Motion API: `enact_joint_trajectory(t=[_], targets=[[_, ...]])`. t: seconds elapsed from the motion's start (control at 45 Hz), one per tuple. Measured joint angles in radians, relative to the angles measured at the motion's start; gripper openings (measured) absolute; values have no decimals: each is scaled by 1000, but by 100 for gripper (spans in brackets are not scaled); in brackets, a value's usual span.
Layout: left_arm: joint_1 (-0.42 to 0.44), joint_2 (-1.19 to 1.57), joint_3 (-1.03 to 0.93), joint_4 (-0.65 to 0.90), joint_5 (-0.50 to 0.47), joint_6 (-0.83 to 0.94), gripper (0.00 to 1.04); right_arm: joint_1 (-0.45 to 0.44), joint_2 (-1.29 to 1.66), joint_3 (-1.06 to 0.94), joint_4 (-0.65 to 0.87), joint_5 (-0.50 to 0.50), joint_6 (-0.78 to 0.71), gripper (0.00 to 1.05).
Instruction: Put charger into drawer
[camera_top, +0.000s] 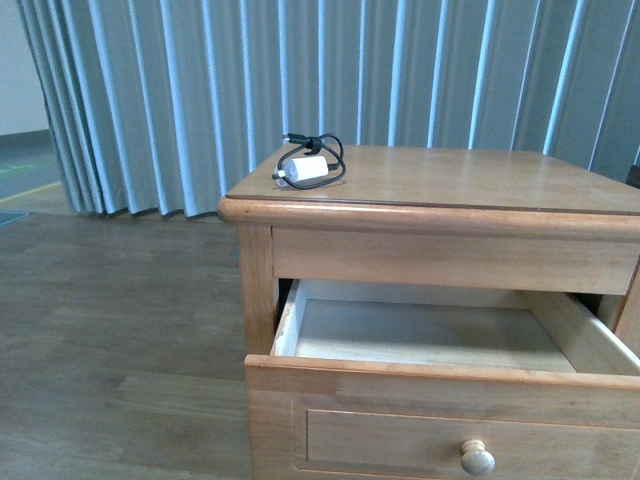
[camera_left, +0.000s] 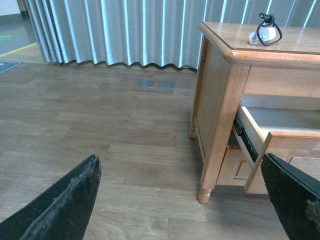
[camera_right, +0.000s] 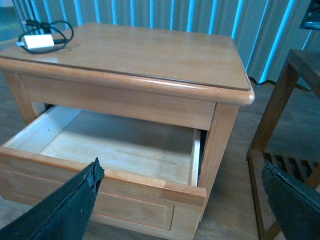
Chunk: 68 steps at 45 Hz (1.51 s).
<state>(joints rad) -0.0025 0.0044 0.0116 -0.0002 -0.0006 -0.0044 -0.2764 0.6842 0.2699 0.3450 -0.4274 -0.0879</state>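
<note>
The charger (camera_top: 310, 166), a white plug block with a coiled black cable, lies on the nightstand top near its far left corner. It also shows in the left wrist view (camera_left: 265, 32) and the right wrist view (camera_right: 42, 39). The drawer (camera_top: 420, 340) is pulled out, its pale inside bare, with a round pale knob (camera_top: 477, 458) on its front panel. It shows open in the right wrist view (camera_right: 115, 145) too. My left gripper (camera_left: 185, 200) is open over the floor, left of the nightstand. My right gripper (camera_right: 182, 200) is open by the drawer's front right corner. Neither arm shows in the front view.
The wooden nightstand (camera_top: 480, 190) stands on a wood floor (camera_left: 100, 125) before grey-blue curtains (camera_top: 300, 70). A second wooden piece with a slatted lower shelf (camera_right: 285, 125) stands close to the nightstand's right side. The nightstand's leg (camera_left: 205, 192) is near my left gripper.
</note>
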Motion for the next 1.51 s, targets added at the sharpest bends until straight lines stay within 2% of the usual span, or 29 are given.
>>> enact_joint_trajectory(t=[0.089, 0.133, 0.488, 0.511, 0.555, 0.644, 0.755, 0.932, 1.088, 1.199, 1.354, 1.488, 1.51], targets=[[0, 0, 0, 0, 0, 0, 99, -123, -73, -11, -51, -146, 55, 96], [0, 0, 0, 0, 0, 0, 99, -166, -92, -17, -67, -186, 69, 96], [0, 0, 0, 0, 0, 0, 99, -184, -98, -19, -70, -196, 93, 96], [0, 0, 0, 0, 0, 0, 99, -176, -104, -25, -58, -165, 93, 94], [0, 0, 0, 0, 0, 0, 99, -136, -134, -56, -24, -26, 92, 84], [0, 0, 0, 0, 0, 0, 99, -61, -201, -103, -31, 106, 92, 65], [0, 0, 0, 0, 0, 0, 99, 18, -266, -144, -56, 179, 91, 40], [0, 0, 0, 0, 0, 0, 99, 84, -328, -177, -84, 245, 87, 13], [0, 0, 0, 0, 0, 0, 99, 98, -340, -183, -87, 250, 86, 47], [0, 0, 0, 0, 0, 0, 99, 98, -340, -183, -87, 250, 86, 64], [0, 0, 0, 0, 0, 0, 99, 99, -340, -183, -87, 250, 87, 98], [0, 0, 0, 0, -2, 0, 99, 98, -340, -183, -87, 251, 86, 96], [-16, 7, 0, 6, -48, -19, 99, 99, -340, -183, -87, 251, 86, 96]])
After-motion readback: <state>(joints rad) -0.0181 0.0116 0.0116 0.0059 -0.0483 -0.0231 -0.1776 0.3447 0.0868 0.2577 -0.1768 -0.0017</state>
